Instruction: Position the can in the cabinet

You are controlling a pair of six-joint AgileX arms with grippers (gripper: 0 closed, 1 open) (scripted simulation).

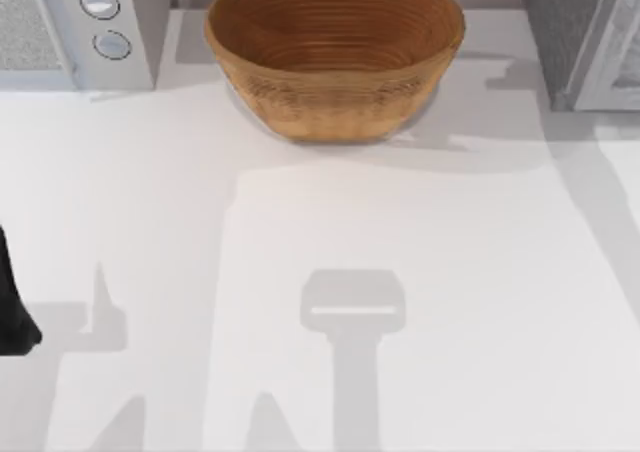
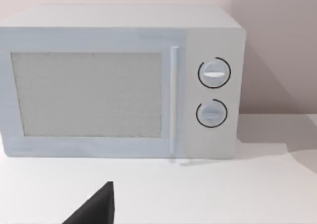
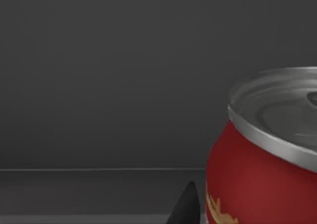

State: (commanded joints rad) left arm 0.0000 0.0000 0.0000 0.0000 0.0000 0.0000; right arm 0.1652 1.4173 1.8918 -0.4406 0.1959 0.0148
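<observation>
Red can (image 3: pixel 262 174), silver-grey ridged top, yellow label marks.

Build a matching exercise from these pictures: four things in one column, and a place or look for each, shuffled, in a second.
Things
1. can
2. woven bowl
3. white appliance
4. cabinet

Descriptions
A. grey speckled, at the top view's far right corner
B. red with a silver top, before a dark grey wall in the right wrist view
C. brown, at the table's far middle
D. two round knobs beside its door, at the far left

Pairs: 1-B, 2-C, 3-D, 4-A
</observation>
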